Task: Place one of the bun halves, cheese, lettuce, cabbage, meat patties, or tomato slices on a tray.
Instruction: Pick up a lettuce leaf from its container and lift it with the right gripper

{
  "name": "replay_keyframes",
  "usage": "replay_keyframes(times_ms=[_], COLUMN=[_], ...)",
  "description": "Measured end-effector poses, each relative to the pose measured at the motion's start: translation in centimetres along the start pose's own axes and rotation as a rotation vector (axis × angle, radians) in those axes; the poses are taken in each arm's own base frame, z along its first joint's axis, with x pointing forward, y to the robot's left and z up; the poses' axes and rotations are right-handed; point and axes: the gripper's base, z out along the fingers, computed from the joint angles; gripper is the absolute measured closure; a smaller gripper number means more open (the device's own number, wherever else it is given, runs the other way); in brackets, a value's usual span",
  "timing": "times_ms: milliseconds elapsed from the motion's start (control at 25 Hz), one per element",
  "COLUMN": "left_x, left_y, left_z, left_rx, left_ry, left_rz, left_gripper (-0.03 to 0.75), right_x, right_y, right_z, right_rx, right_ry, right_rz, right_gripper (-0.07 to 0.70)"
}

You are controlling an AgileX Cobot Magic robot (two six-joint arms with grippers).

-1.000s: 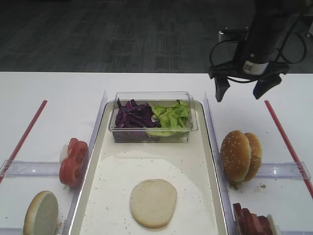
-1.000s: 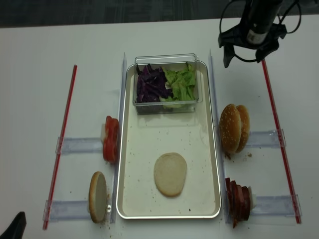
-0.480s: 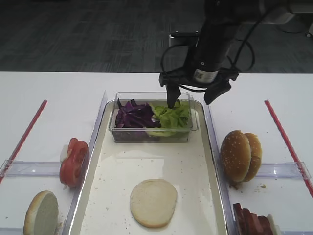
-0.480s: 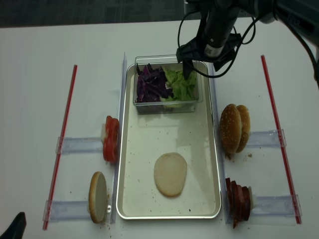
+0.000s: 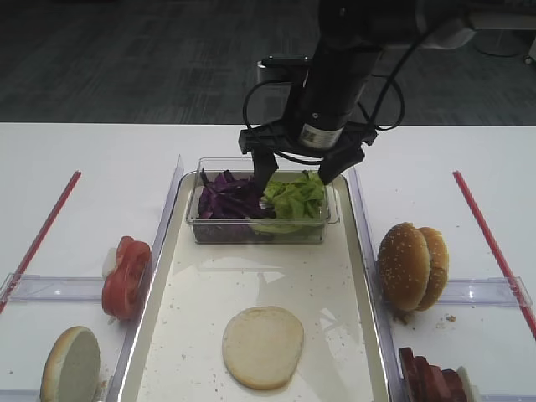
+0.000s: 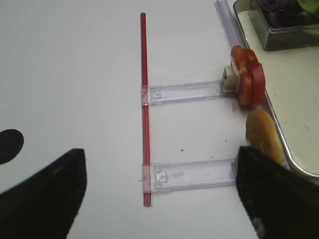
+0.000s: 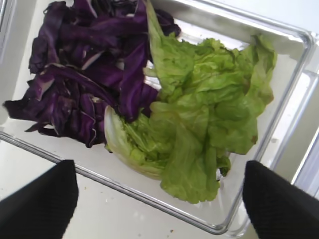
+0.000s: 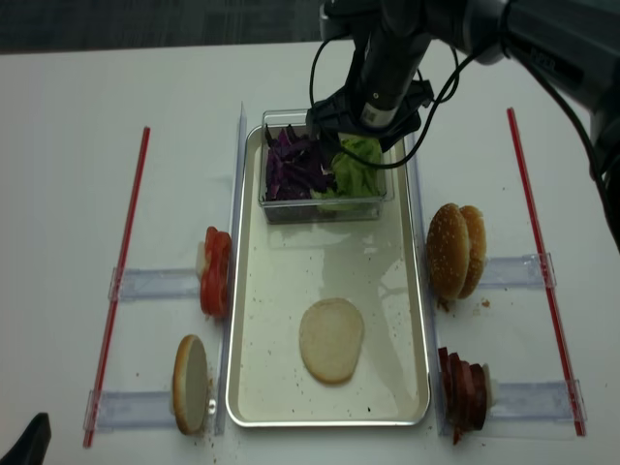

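My right gripper [image 5: 295,177] [image 7: 159,209] hangs open over the clear tub, its fingers straddling the lettuce [image 5: 293,199] [image 7: 209,124] without touching it. Purple cabbage [image 5: 228,197] [image 7: 84,74] fills the tub's left half. The tub stands at the far end of the tray [image 5: 151,310] [image 8: 232,320]. One bun half [image 5: 262,346] lies cut face up on the tray floor. My left gripper [image 6: 159,199] is open and empty above the table, left of the tray. Cheese is out of view.
Right of the tray, two bun halves [image 5: 412,266] stand on edge and meat patties [image 5: 431,375] sit nearer the front. To the left are tomato slices [image 5: 126,276] [image 6: 247,75] and another bun half [image 5: 69,367]. Red strips [image 5: 42,230] border both sides.
My right arm has swung left from the table's back right corner to above the tub, over the lettuce. Its jaws stayed open. Nothing else moved.
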Motion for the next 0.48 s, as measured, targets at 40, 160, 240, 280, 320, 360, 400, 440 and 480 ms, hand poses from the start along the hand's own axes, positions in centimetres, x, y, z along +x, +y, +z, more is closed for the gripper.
replay_keyframes(times_ms=[40, 160, 240, 280, 320, 360, 400, 440, 480], left_x=[0.00, 0.00, 0.00, 0.00, 0.00, 0.00, 0.00, 0.00, 0.00], left_y=[0.00, 0.00, 0.00, 0.00, 0.00, 0.00, 0.00, 0.00, 0.00], left_z=[0.00, 0.00, 0.00, 0.00, 0.00, 0.00, 0.00, 0.00, 0.00], left_rx=[0.000, 0.000, 0.000, 0.000, 0.000, 0.000, 0.000, 0.000, 0.000], left_ry=[0.000, 0.000, 0.000, 0.000, 0.000, 0.000, 0.000, 0.000, 0.000], left_rz=[0.000, 0.000, 0.000, 0.000, 0.000, 0.000, 0.000, 0.000, 0.000], left_gripper=[0.151, 0.151, 0.151, 0.151, 0.151, 0.151, 0.151, 0.151, 0.151], right_x=[0.03, 0.04, -0.01, -0.05, -0.10, -0.17, -0.24, -0.27, -0.30], right_y=[0.13, 0.20, 0.21, 0.21, 0.21, 0.22, 0.22, 0.19, 0.15], right_z=[0.02, 0.03, 0.03, 0.03, 0.03, 0.03, 0.03, 0.20, 0.44], right_rx=[-0.001, -0.003, -0.004, -0.004, -0.004, -0.005, -0.005, -0.005, -0.004], right_ry=[0.001, 0.001, -0.005, -0.009, -0.014, -0.022, -0.030, -0.031, -0.028], right_rz=[-0.003, -0.003, -0.003, -0.003, -0.003, -0.003, -0.003, -0.002, -0.001], right_gripper=[-0.046, -0.046, -0.046, -0.046, -0.046, -0.046, -0.046, -0.046, -0.043])
